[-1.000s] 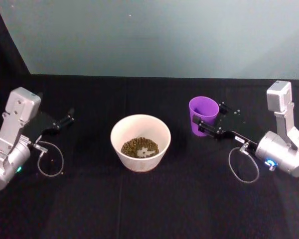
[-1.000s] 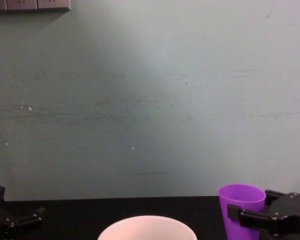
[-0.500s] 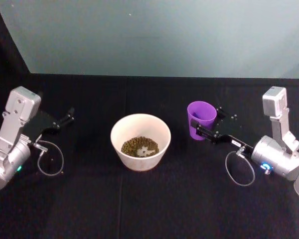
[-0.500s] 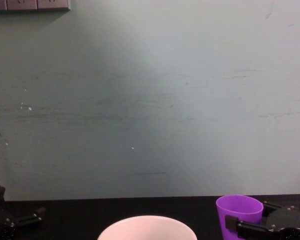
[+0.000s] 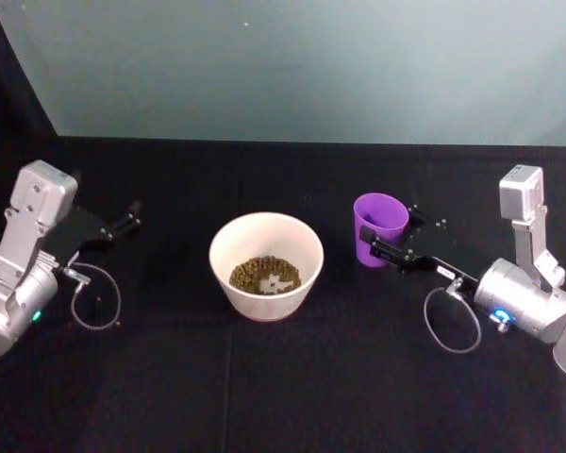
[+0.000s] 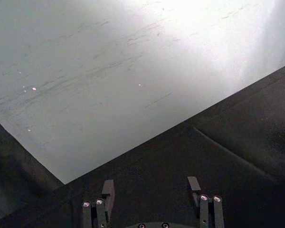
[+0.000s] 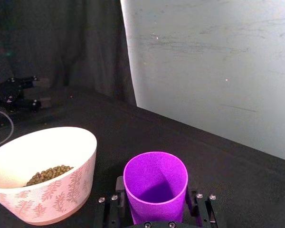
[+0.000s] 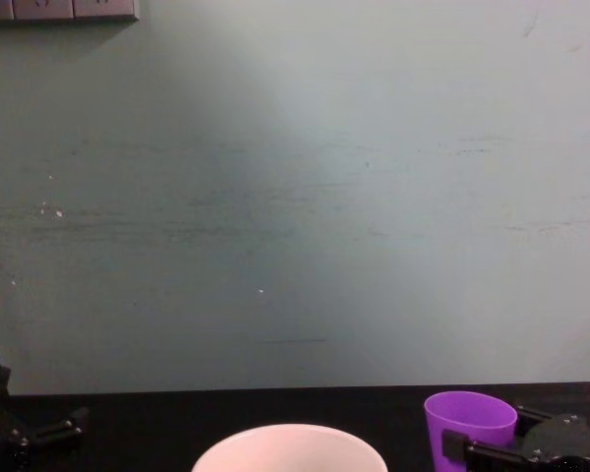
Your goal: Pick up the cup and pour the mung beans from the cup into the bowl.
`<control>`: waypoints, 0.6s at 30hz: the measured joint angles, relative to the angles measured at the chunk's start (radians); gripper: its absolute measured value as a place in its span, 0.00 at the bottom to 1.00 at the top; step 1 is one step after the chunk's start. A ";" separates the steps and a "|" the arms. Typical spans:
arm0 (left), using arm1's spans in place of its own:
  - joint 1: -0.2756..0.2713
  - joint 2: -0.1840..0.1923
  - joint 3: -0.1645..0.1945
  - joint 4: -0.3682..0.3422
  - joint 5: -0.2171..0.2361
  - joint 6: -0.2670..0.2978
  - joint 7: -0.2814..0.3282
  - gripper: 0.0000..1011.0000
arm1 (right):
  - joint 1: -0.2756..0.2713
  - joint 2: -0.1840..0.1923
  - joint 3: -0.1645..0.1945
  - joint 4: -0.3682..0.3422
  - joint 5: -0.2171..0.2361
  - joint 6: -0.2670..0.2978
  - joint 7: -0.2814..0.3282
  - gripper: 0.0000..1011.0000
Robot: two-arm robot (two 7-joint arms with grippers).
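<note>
In the head view the purple cup (image 5: 380,227) stood upright on the black table (image 5: 283,377), right of centre in the frame, with the right gripper (image 5: 389,238) closed around it, one black finger (image 5: 389,253) crossing its near side and the other behind it. The silver right arm (image 5: 526,302) reached in from the right edge of the frame. The white bowl (image 5: 266,267) sat at the centre, just left of the cup but apart from it, and held a small heap of green mung beans (image 5: 265,277) at its bottom. In the right wrist view the cup (image 7: 155,185) filled the lower middle of the frame between the two fingers (image 7: 118,202), its inside looked empty, and the bowl (image 7: 42,174) at lower left showed a pale leaf pattern on its outer wall and beans (image 7: 49,174) inside. In the chest view the cup (image 8: 468,427) appeared at the lower right with the gripper (image 8: 501,447) clamped on it, and the bowl's rim (image 8: 289,447) rose at the bottom centre. The left gripper (image 5: 118,224) hung at the left of the head view, well apart from the bowl, above the table; in the left wrist view its fingers (image 6: 108,191) stood wide apart with nothing between them, at the bottom of the frame. A pale green wall (image 5: 292,66) filled the upper part of the head view.
</note>
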 joint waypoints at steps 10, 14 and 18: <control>0.000 0.000 0.000 0.000 0.000 0.000 0.000 0.99 | -0.001 0.001 0.000 -0.005 -0.002 0.000 -0.001 0.74; 0.000 0.000 0.000 0.000 0.000 0.000 0.000 0.99 | -0.001 0.001 0.000 -0.006 -0.003 0.000 -0.002 0.82; 0.000 0.000 0.000 0.000 0.000 0.000 0.000 0.99 | -0.002 0.002 0.000 -0.007 -0.003 0.000 -0.003 0.92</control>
